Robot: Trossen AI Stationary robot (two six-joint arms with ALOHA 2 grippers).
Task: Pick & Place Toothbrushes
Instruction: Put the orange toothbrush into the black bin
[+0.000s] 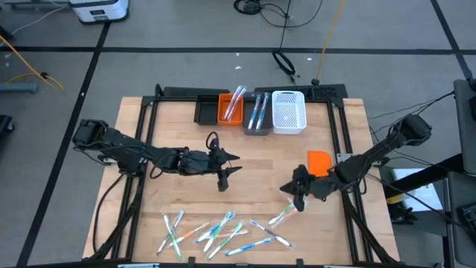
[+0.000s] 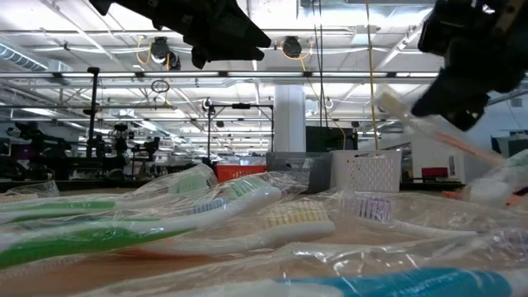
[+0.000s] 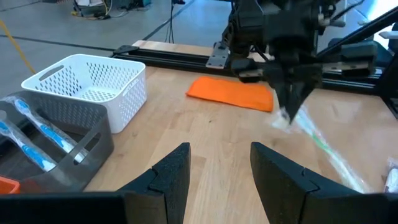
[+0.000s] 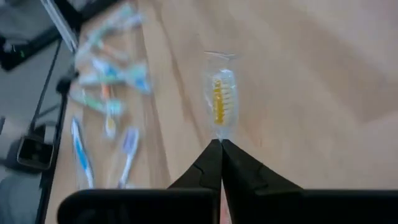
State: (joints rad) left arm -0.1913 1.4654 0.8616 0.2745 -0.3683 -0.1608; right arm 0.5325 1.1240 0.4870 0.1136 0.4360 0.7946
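- The right gripper (image 1: pixel 298 195) is clenched on a clear-wrapped toothbrush (image 1: pixel 282 216), lifting one end above the light wooden table (image 1: pixel 260 175).
- The left gripper (image 1: pixel 225 173) hangs released and empty over mid-table.
- The other wrapped plastic toothbrushes (image 1: pixel 216 232) lie scattered along the table's near edge.

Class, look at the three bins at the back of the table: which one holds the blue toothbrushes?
The grey bin, the middle one, holds the blue toothbrushes. The orange bin holds pink ones, and the white basket looks empty.

Grey floor (image 1: pixel 186 67) with dark lines; a white pillar (image 2: pixel 290 115) under ceiling lights.
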